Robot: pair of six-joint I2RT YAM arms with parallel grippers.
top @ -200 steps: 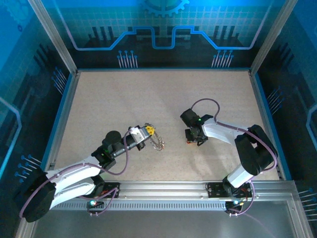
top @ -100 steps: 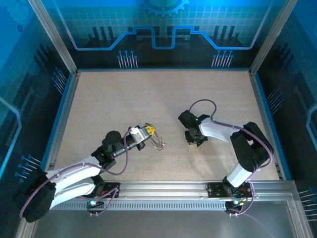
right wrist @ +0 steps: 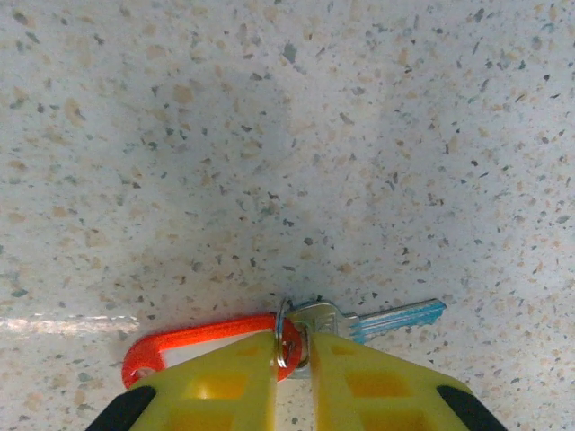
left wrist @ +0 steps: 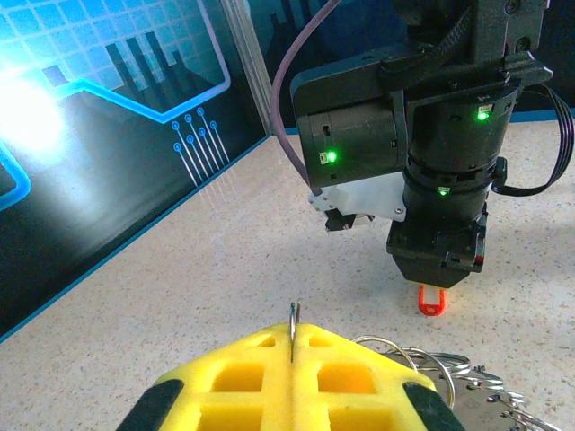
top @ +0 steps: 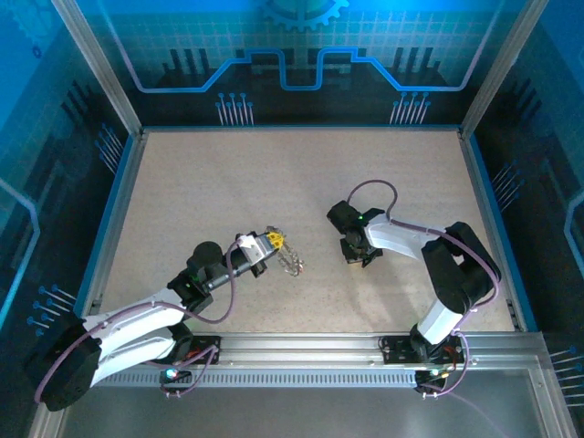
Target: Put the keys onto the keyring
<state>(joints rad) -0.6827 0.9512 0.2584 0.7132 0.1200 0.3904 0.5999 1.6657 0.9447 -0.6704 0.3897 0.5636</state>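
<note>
My left gripper (top: 273, 242) (left wrist: 294, 339) is shut on the keyring (top: 290, 262), its yellow fingertips pinching the thin ring edge-on. The ring's silvery pieces (left wrist: 454, 377) hang beside those fingers. To the right, my right gripper (top: 358, 255) (left wrist: 439, 269) points straight down at the table over the keys (right wrist: 359, 319). That is a silver key with a bluish blade, joined by a small split ring to a red tag (right wrist: 193, 338) (left wrist: 431, 299). The right gripper (right wrist: 294, 339) has its yellow fingers close against the split ring and the key's head, which lie on the table.
The speckled tabletop (top: 228, 182) is bounded by a blue-edged metal frame (top: 119, 196) with dark patterned walls on three sides. A gap of bare table about a gripper's width separates the two grippers.
The right gripper's jaws have narrowed onto the key's head and split ring, and its arm shifted slightly left. The left arm and keyring stayed put.
</note>
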